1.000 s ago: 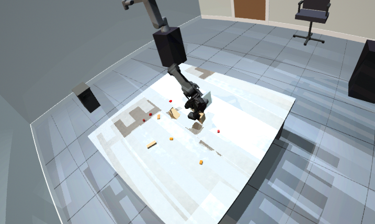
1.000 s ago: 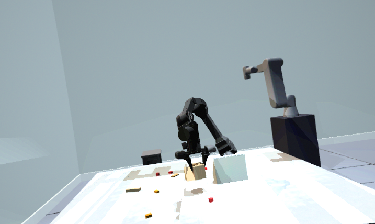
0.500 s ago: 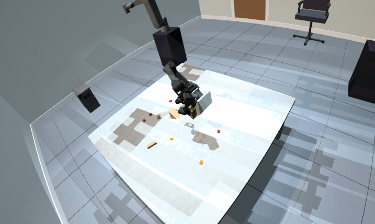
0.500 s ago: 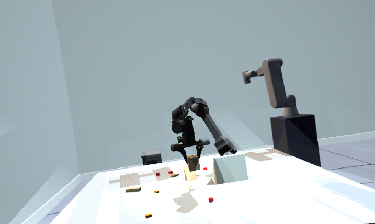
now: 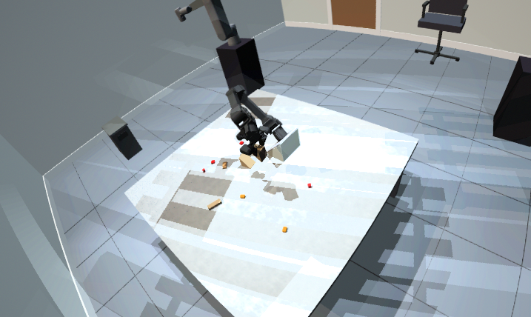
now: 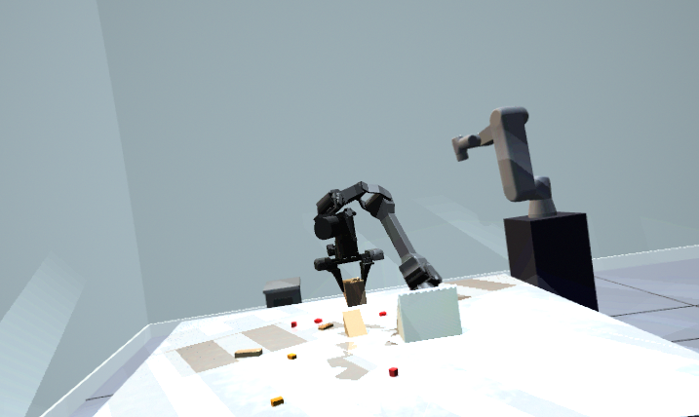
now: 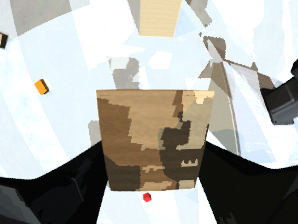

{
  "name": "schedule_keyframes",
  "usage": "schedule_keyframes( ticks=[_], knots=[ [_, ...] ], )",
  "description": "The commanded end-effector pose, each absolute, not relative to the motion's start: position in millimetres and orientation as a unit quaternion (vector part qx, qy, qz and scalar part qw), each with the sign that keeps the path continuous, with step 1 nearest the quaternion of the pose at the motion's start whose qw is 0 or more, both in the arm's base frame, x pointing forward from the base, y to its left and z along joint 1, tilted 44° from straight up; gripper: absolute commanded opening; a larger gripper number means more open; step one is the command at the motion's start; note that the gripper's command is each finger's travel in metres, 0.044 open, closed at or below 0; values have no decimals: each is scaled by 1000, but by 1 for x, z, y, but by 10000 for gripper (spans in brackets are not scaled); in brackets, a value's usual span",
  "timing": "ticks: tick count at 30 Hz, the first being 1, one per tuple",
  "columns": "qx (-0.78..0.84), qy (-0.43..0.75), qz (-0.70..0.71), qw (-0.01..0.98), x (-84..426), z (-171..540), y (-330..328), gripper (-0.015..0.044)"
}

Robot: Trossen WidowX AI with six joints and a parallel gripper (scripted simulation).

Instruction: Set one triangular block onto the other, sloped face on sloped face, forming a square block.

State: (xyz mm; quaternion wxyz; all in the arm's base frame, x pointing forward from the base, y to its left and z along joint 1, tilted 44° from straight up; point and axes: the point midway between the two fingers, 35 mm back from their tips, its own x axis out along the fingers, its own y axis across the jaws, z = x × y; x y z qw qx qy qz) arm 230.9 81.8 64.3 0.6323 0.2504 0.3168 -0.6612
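Note:
My gripper [image 6: 354,286] [image 7: 150,141] is shut on one wooden triangular block [image 5: 261,153] [image 6: 355,293] [image 7: 155,125], which hangs above the table. Its broad face, patched with shadow, fills the middle of the wrist view; which way its sloped face points is unclear. The other triangular block [image 5: 246,160] [image 6: 354,322] [image 7: 160,17], pale wood, rests on the table [image 5: 338,220] [image 6: 538,362]. In the wrist view it shows beyond the held block's upper edge, with a gap between them in the picture. In the exterior view the held block appears above and behind it, apart.
A pale wedge-shaped object [image 5: 290,145] [image 6: 429,316] stands beside the blocks, close to my arm's base. Red pieces [image 5: 309,185] [image 6: 393,371] [image 7: 147,197], orange pieces [image 5: 284,229] [image 6: 276,401] [image 7: 41,86] and a wooden strip [image 5: 214,204] [image 6: 248,353] lie around. A grey arm [image 6: 515,155] stands beyond the table.

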Motion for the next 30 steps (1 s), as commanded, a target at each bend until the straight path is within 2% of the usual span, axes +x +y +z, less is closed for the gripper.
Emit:
schedule_keyframes(
  ticks=[1, 13, 30],
  knots=[
    [249, 315, -659, 636, 229, 82, 70, 0],
    [247, 309, -661, 638, 218, 118, 39, 0],
    [248, 309, -660, 638, 218, 91, -24, 0]
  ],
)
